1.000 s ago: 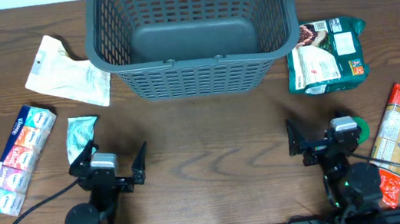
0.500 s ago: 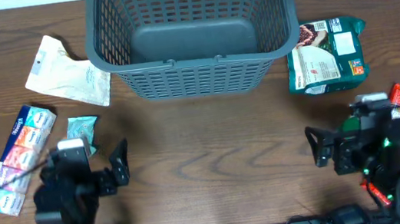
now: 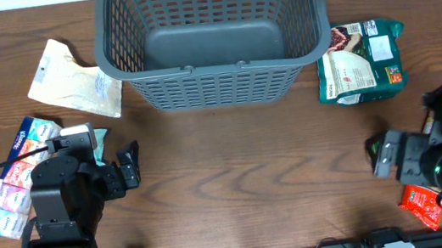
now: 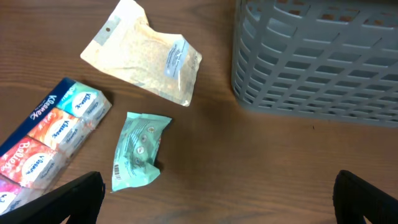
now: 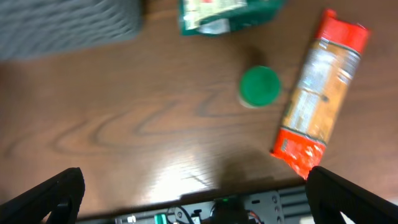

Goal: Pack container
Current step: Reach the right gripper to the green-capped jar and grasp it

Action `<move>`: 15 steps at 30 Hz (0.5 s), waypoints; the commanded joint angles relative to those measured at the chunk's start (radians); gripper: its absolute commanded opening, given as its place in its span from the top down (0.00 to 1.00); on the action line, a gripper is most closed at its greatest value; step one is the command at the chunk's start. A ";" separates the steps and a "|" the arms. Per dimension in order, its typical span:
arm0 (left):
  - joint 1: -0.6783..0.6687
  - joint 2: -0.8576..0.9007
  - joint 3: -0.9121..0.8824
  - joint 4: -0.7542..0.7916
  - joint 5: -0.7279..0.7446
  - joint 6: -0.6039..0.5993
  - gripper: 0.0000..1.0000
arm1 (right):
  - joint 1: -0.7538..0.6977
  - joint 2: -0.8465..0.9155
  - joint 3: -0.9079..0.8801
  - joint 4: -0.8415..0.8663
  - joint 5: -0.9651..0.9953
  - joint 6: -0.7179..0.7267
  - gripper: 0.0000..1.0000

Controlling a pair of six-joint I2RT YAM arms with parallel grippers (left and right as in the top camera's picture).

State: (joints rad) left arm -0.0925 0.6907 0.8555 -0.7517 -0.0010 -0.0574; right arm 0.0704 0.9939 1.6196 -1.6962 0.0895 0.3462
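Note:
The dark grey basket (image 3: 213, 67) stands empty at the back centre; its slotted wall also shows in the left wrist view (image 4: 317, 56). My left gripper (image 3: 113, 165) is open and empty, hovering near a small teal packet (image 4: 140, 149), a multicoloured tissue pack (image 4: 50, 140) and a beige pouch (image 4: 146, 53). Its fingers (image 4: 217, 205) are spread wide over bare table. My right gripper (image 3: 383, 154) is open and empty (image 5: 199, 202) near the front edge. A red-orange packet (image 5: 317, 93) and a green round lid (image 5: 259, 86) lie ahead of it.
A green snack bag (image 3: 362, 61) lies to the right of the basket. The beige pouch (image 3: 74, 79) lies to the basket's left and the tissue pack (image 3: 15, 181) at the far left. The red-orange packet's end (image 3: 422, 204) shows under the right arm.
Both arms have risen from their rest pose. The left arm has swung left over the teal packet, the right arm has swung right over the red-orange packet. Both grippers stay open.

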 commanded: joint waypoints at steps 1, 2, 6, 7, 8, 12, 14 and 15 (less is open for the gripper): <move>0.005 0.000 0.019 -0.008 -0.011 -0.031 0.01 | -0.110 0.071 0.012 -0.002 0.069 0.093 0.01; 0.005 0.000 0.019 -0.011 -0.011 -0.031 0.01 | -0.153 0.100 0.012 -0.002 0.054 0.079 0.01; 0.005 0.000 0.019 -0.021 -0.011 -0.031 0.01 | -0.296 0.222 0.011 -0.002 0.001 0.064 0.01; 0.005 0.000 0.019 -0.022 -0.011 -0.031 0.01 | -0.319 0.248 0.010 -0.002 -0.011 0.064 0.01; 0.005 0.000 0.019 -0.022 -0.011 -0.031 0.01 | -0.341 0.280 0.008 -0.002 -0.029 0.064 0.01; 0.005 0.000 0.019 -0.021 -0.013 -0.031 0.01 | -0.383 0.364 0.000 0.012 -0.024 0.064 0.01; 0.005 0.000 0.019 -0.019 -0.021 -0.031 0.02 | -0.392 0.383 -0.009 0.044 -0.010 0.053 0.01; 0.005 0.000 0.019 -0.017 -0.024 -0.031 0.01 | -0.395 0.389 -0.018 0.068 -0.011 0.040 0.01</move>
State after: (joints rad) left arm -0.0925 0.6910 0.8555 -0.7704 -0.0055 -0.0788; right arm -0.3080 1.3808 1.6154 -1.6527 0.0750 0.3943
